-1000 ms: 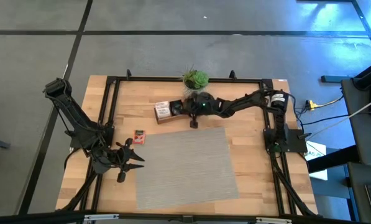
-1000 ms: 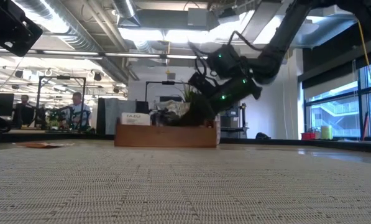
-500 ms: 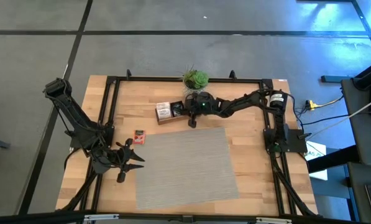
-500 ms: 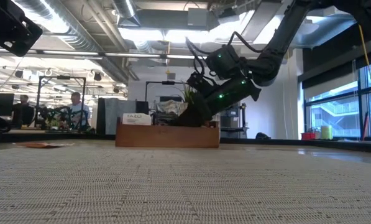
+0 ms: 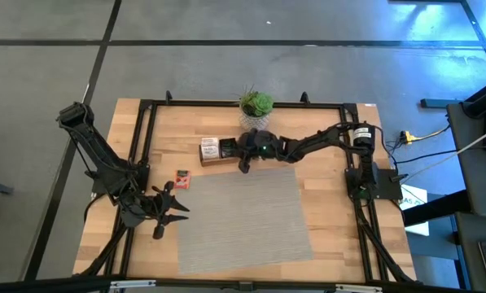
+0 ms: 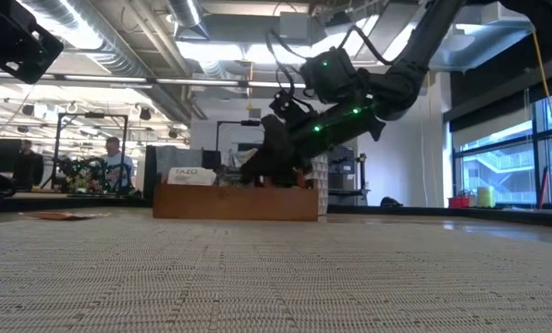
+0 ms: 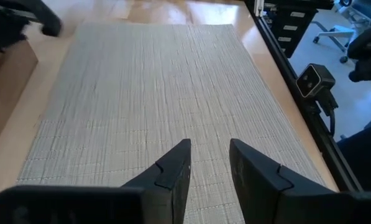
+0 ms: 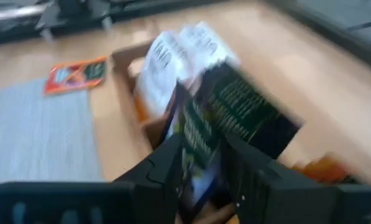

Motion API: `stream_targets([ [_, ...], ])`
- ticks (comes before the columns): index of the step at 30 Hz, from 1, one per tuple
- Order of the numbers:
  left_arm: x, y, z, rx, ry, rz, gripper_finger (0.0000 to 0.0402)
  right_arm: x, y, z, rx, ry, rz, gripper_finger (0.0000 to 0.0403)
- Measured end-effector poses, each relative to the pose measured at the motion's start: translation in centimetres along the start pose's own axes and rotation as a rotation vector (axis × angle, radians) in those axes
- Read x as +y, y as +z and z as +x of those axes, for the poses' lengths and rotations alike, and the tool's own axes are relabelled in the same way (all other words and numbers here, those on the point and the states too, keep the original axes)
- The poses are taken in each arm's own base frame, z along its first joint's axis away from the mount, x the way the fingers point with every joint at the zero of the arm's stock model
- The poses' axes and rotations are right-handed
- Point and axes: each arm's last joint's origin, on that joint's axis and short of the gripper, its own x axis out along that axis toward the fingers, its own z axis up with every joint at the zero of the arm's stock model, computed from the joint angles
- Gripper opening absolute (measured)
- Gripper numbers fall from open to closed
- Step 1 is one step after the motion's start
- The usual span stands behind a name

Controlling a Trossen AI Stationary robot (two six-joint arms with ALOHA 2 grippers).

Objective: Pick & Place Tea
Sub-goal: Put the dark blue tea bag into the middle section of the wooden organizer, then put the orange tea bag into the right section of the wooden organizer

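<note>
A wooden tray (image 5: 224, 158) stands on the table beyond the far edge of the grey mat (image 5: 243, 216). It holds upright tea packets, white ones (image 8: 173, 56) and dark green ones (image 8: 235, 106). My right gripper (image 8: 210, 168) reaches down into the tray, open, with a finger on each side of a dark green packet. One orange packet (image 5: 182, 179) lies flat on the wood left of the mat. My left gripper (image 7: 209, 165) hovers open over the mat's left edge, with nothing between its fingers. My right gripper slants down into the tray from the table's right, and a dark green packet (image 8: 201, 143) stands upright between its fingers. The view is blurred, so I cannot tell whether the fingers touch the packet or the tray.
A small green plant (image 5: 256, 103) stands at the far edge behind the tray. A black frame (image 5: 145, 138) runs around the table top. The mat covers the table's middle and near part.
My right gripper has moved toward the table's left edge and rolled about its own axis, its fingers staying down in the tray. The tray has slid a little toward the left edge with it.
</note>
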Motion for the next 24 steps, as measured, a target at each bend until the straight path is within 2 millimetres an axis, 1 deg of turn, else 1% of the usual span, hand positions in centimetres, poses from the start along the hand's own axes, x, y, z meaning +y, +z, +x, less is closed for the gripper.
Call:
stream_targets([
  [5, -0.1, 0.0, 0.0, 0.012, -0.017, -0.017, 0.0111, 0.3, 1.5, 0.2, -0.046, -0.044, -0.015, 0.0132],
  [8, 0.0, -0.1, 0.0, 0.023, -0.019, -0.027, 0.0111, 0.4, 3.0, 0.2, -0.085, -0.053, -0.035, 0.0135],
  [10, 0.0, -0.3, 0.0, 0.044, -0.03, -0.022, 0.0109, 0.6, 4.2, 0.1, -0.12, -0.033, -0.033, 0.0135],
  [12, 0.1, -0.5, 0.0, 0.074, -0.033, -0.03, 0.0108, 1.2, 5.1, 0.2, -0.143, 0.036, -0.038, 0.0135],
  [17, 1.3, -1.7, -0.1, 0.166, 0.095, -0.152, 0.0108, 4.0, 7.0, 0.3, -0.185, 0.279, -0.073, 0.0135],
  [20, 2.3, -2.5, -0.1, 0.236, 0.198, -0.212, 0.0111, 5.6, 7.2, 0.2, -0.196, 0.318, -0.115, 0.0135],
  [24, 3.1, -3.3, 0.0, 0.292, 0.301, -0.22, 0.011, 7.6, 6.9, -0.1, -0.218, 0.345, -0.232, 0.0135],
])
